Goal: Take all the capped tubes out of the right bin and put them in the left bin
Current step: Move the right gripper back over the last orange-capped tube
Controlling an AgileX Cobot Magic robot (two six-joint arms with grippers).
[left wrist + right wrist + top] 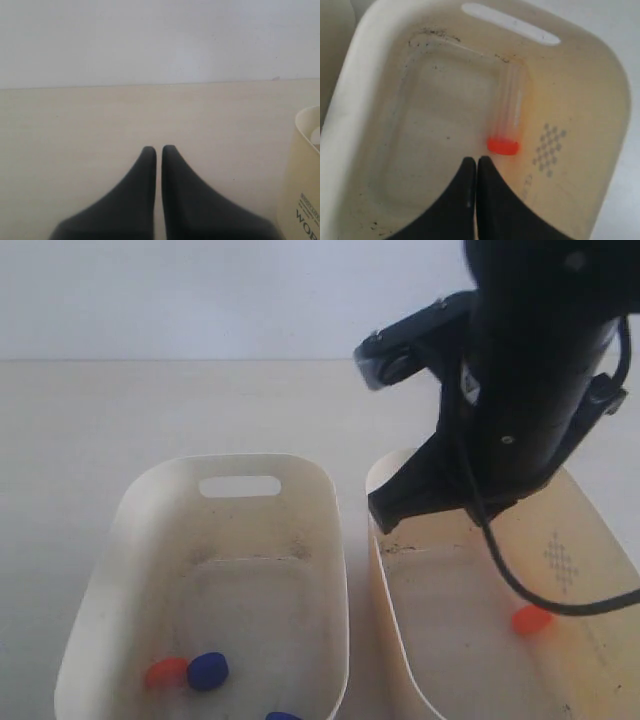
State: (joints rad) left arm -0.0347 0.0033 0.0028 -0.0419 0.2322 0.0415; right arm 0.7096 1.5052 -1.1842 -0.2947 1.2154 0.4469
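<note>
The right bin [600,530], marked by a diamond dot pattern [563,562], holds one clear capped tube [510,107] with an orange cap [503,145], lying along the patterned wall. My right gripper [477,161] hangs above this bin, shut and empty, its tips just short of the orange cap. In the exterior view the black right arm [520,390] covers the bin's far end. The left bin [130,530] holds an orange cap [165,672] and two blue caps [208,671] [283,717] near its front. My left gripper [159,150] is shut, empty, over bare table.
The two bins stand side by side, almost touching. A black cable [510,575] loops down from the right arm over the right bin. A cream bin's outer wall [305,175] with a printed label shows at the edge of the left wrist view.
</note>
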